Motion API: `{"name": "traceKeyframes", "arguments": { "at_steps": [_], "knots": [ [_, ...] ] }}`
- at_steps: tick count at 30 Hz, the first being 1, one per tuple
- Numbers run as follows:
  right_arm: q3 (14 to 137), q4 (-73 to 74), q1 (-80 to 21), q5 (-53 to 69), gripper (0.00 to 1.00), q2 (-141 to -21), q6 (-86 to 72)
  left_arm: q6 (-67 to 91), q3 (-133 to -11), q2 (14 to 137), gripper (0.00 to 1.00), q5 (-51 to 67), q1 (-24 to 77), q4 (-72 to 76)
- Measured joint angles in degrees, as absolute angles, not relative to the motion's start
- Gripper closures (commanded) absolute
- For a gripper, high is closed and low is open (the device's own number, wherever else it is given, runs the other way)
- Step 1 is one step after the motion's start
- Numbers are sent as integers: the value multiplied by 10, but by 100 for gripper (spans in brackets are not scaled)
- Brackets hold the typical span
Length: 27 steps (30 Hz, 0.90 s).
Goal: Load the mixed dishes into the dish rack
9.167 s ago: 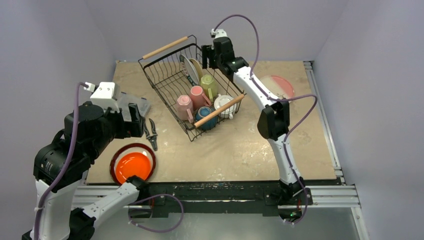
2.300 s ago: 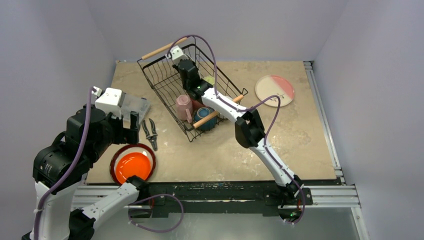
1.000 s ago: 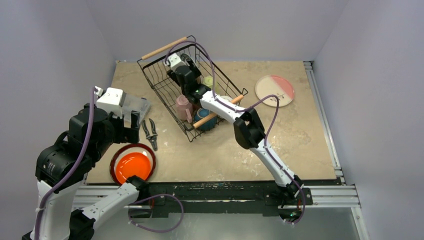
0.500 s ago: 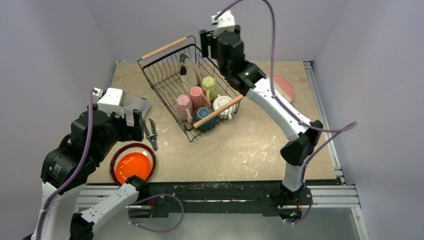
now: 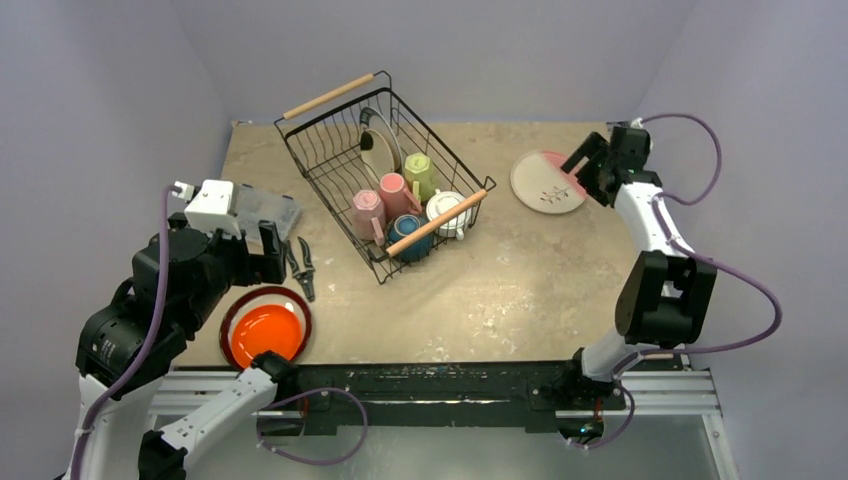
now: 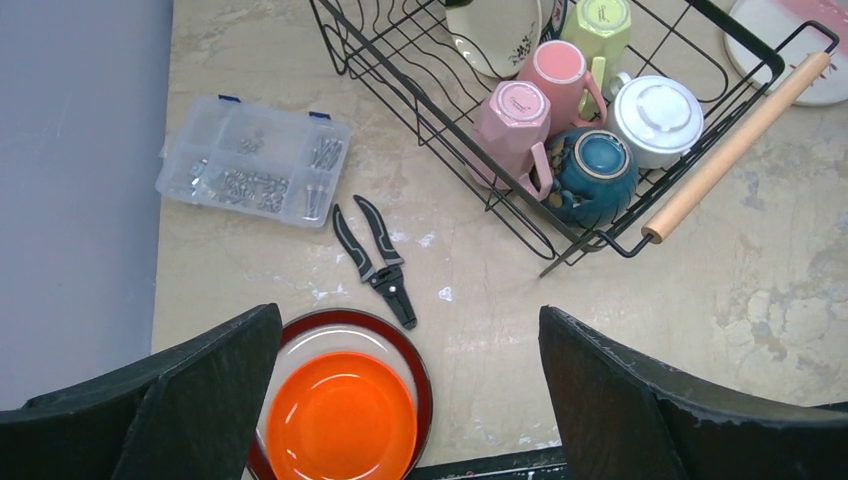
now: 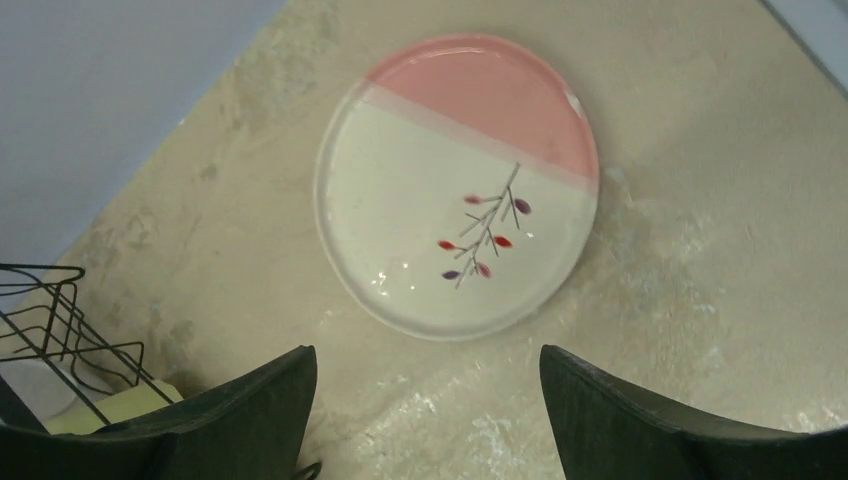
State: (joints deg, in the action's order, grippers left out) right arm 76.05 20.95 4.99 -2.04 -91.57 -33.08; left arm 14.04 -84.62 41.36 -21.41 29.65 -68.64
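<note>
Counter (image 5: 480, 290), top view: dish rack (image 5: 330, 175) far-centre holds mugs (image 5: 398, 193), teal bowl (image 5: 408, 232); pink-white plate (image 5: 540, 185) to its right. Left wrist: our left jaws apart, empty, orange plate (image 6: 340, 420) below. Right wrist: our right jaws apart above pink-white plate.

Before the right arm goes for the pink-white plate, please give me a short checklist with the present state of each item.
1. Right tool open and empty: ok.
2. Pink-white plate flat on the table, nothing on it: ok.
3. Plate ahead of the tool, in line with it: ok.
4. Free room in the dish rack: ok.
5. Left tool open, apart from the rack: ok.
6. Rim high enough to grip: cannot tell.
</note>
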Motion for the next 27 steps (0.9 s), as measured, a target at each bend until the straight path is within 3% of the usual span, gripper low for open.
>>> {"name": "traceKeyframes", "arguments": {
  "at_steps": [5, 9, 12, 23, 27],
  "knots": [
    [718, 195, 117, 81, 24, -946, -365, 150, -846, 413, 0, -214, 296, -688],
    [715, 175, 138, 120, 41, -992, -387, 166, -846, 416, 0, -214, 296, -696],
    [728, 187, 148, 115, 48, -1039, -400, 176, -848, 425, 0, -214, 296, -705],
    [835, 263, 152, 44, 50, -1160, -415, 194, -885, 507, 0, -195, 296, -719],
    [863, 272, 150, 35, 56, -1188, -420, 195, -901, 536, 0, -179, 296, -722]
  ]
}}
